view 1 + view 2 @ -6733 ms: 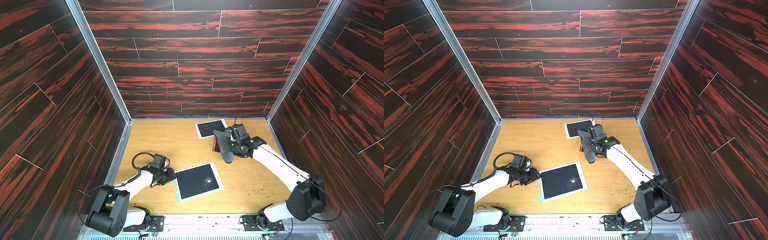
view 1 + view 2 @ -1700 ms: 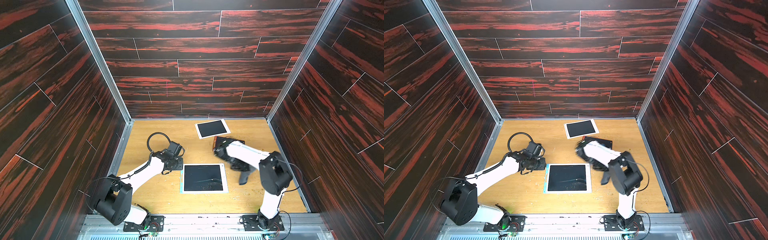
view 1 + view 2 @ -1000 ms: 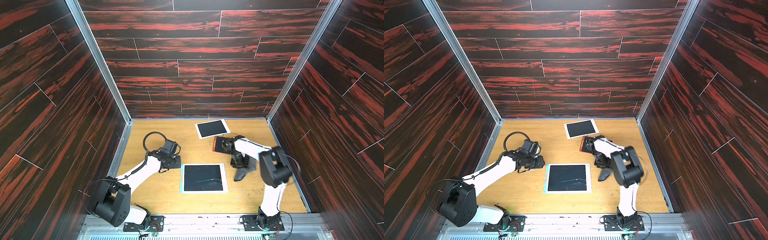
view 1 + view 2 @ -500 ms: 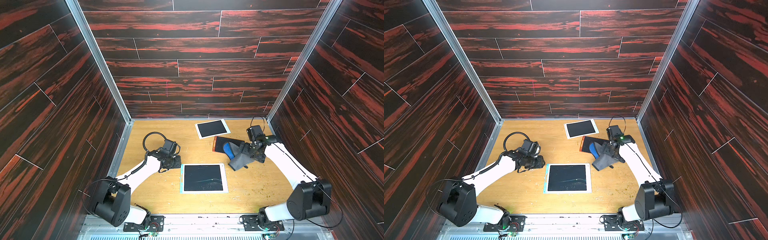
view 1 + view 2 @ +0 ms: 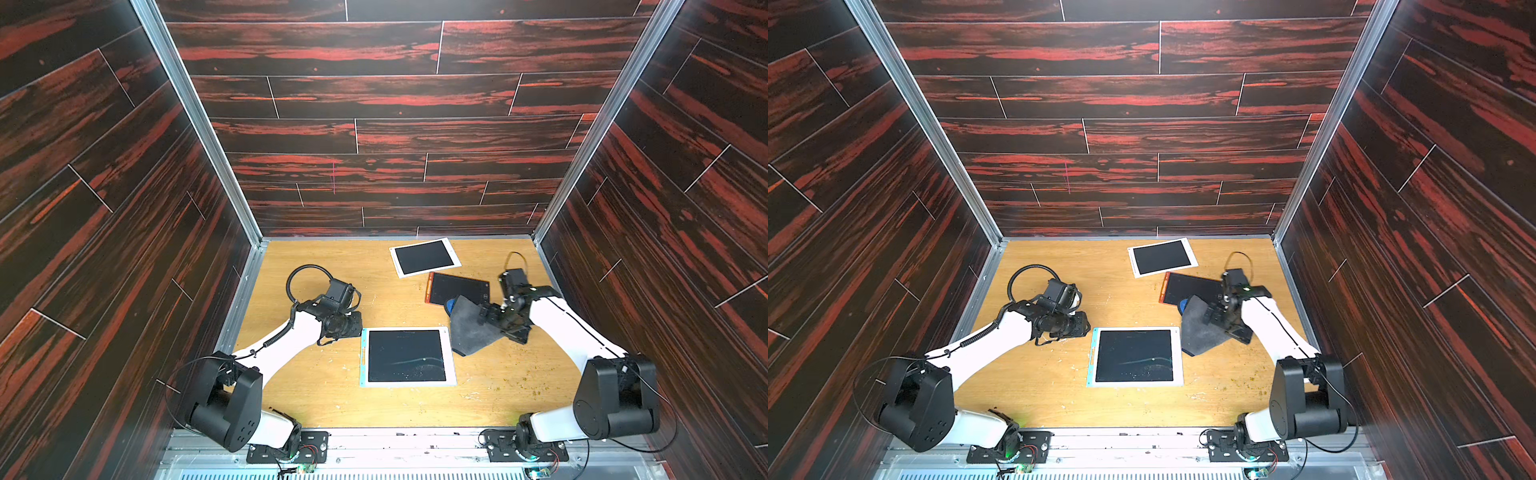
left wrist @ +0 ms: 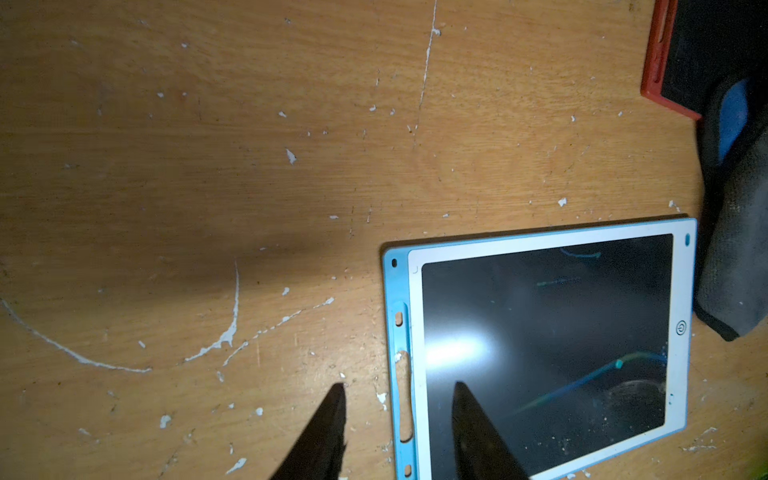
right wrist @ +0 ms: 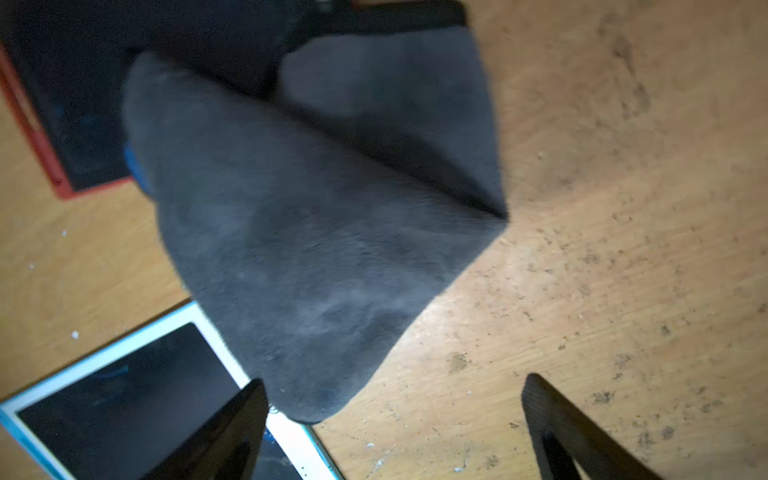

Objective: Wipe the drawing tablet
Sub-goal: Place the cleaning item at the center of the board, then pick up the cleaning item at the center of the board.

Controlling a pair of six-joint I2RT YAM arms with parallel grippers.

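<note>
Drawing tablet (image 5: 406, 355) glossy, plastic-framed — cloth (image 5: 467, 336) fuzzy, matt — tabletop (image 5: 324, 390) scuffed wood.

1. No words, brand names or numbers are legible in any view.
2. The only clear sign is a circled power symbol (image 6: 680, 327). It is printed on the white bezel of the drawing tablet (image 6: 540, 353) and shows in the left wrist view.
3. The same bezel has a small blue oval mark (image 6: 687, 240) near its corner, with no text beside it.
4. The tablet's dark screen carries thin blue-green strokes (image 6: 590, 376). They are loose lines, not letters or digits.
5. In both top views the power symbol is too small to make out.
6. Any print on the red-framed tablet (image 5: 457, 289) is too small to read.
7. Any print on the white-framed tablet (image 5: 424, 257) near the back wall is also too small to read.
</note>
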